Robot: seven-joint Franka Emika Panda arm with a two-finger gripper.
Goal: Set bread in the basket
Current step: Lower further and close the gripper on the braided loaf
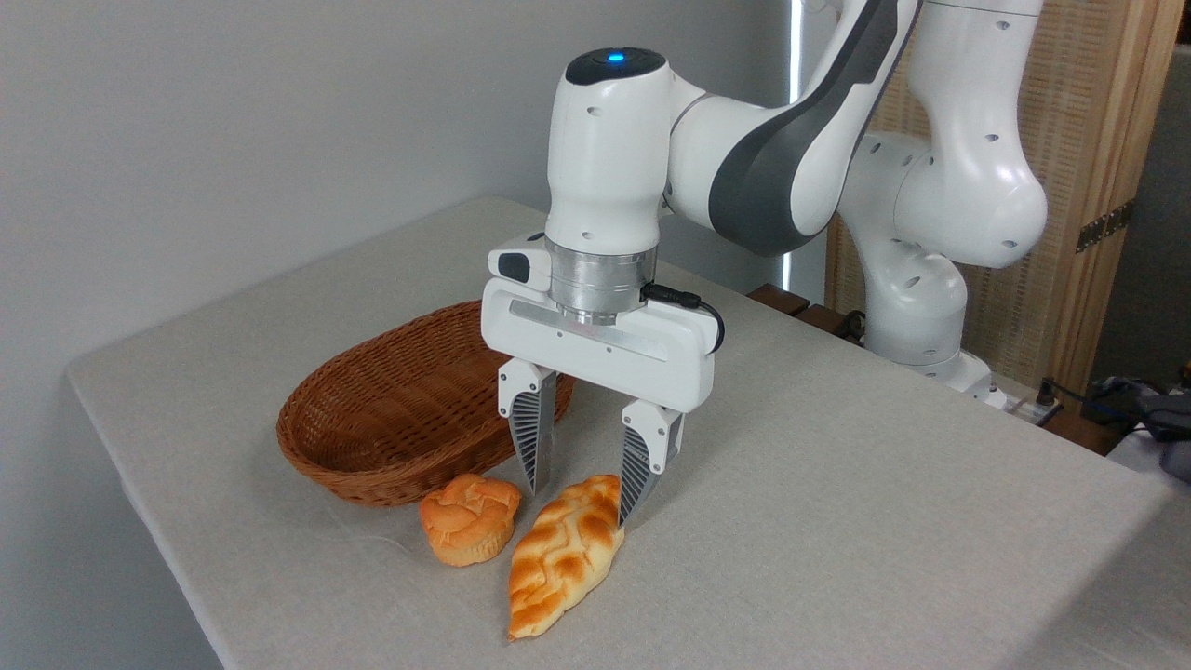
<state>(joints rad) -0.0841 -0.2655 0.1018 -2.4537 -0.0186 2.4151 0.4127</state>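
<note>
While straddled by tool [579, 498], bread [561, 558]

I have a single fixed view, so no second camera overlaps it. It sits off one corner of the table [837, 521], well above the tabletop, looking down across it at a shallow angle toward the grey wall behind. It is close: the table fills most of the picture and its near edges run out of the bottom. The arm's base [916, 307] stands at the table's far right side, its upper links cut off by the top of the picture.
</note>
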